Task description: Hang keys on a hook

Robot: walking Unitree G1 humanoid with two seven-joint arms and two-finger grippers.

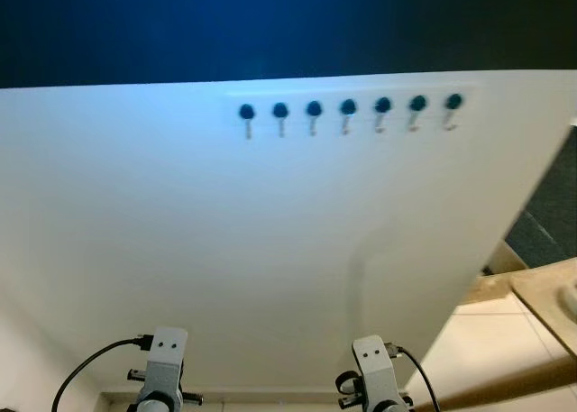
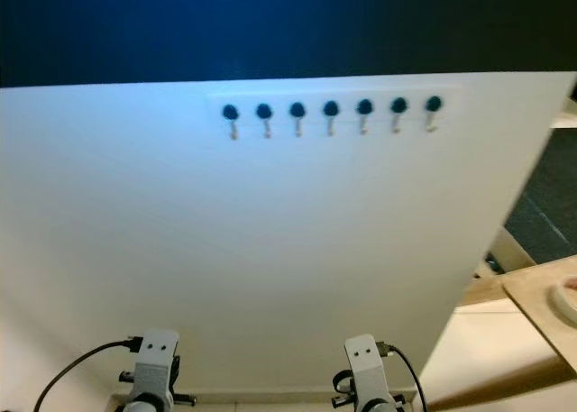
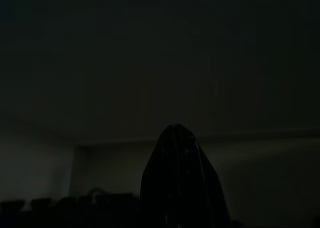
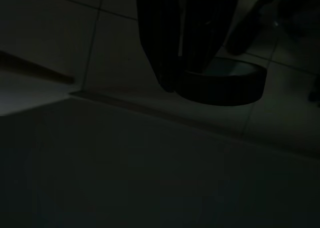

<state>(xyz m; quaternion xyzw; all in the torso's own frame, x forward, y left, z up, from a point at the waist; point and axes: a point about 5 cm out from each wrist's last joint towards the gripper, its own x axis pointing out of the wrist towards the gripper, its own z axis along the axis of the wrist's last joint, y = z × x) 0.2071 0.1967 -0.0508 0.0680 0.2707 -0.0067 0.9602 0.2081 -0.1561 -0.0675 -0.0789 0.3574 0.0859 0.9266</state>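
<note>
- A row of seven dark round-knobbed hooks [image 1: 348, 107] is fixed high on a plain white wall panel [image 1: 270, 250]. The row's long axis runs level across the panel, and each small pale metal prong hangs straight down from its knob.
- All seven hooks appear bare. The keys cannot be made out in any view.
- Both silver arms hang low, well below the row of hooks, at the panel's foot. The left arm [image 1: 162, 367] sits out past the row's left end, the right arm [image 1: 374, 371] roughly below the row's middle. Black cables trail from each wrist.
- The left gripper [image 3: 177, 178] shows in its very dark wrist view as one black mass with its fingers seemingly together; whether anything is between them cannot be told.
- The right gripper [image 4: 182, 43] points down at a tiled floor [image 4: 70, 43], its black fingers closed on the rim of a dark ring-shaped object [image 4: 220, 83], perhaps a roll of tape; its identity is uncertain in the gloom.
- To the right of the panel, a pale wooden table edge [image 1: 541, 304] stands on light floor tiles.
</note>
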